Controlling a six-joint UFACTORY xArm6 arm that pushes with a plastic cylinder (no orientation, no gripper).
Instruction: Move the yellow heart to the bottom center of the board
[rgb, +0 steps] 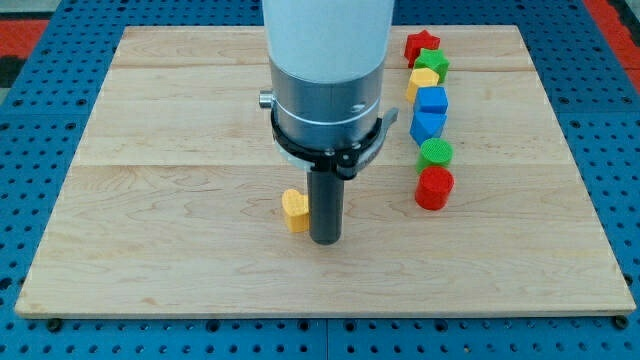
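Note:
The yellow heart (294, 210) lies on the wooden board (150, 200), a little left of centre and below the middle. It is partly hidden by my dark rod. My tip (326, 240) rests on the board just to the right of the yellow heart, touching or nearly touching its right side. The arm's white and grey body fills the top centre of the view.
A column of blocks stands at the upper right: a red star (422, 43), a green block (434, 64), a yellow block (424, 82), a blue cube (432, 100), a blue block (427, 124), a green block (436, 152), a red cylinder (434, 188).

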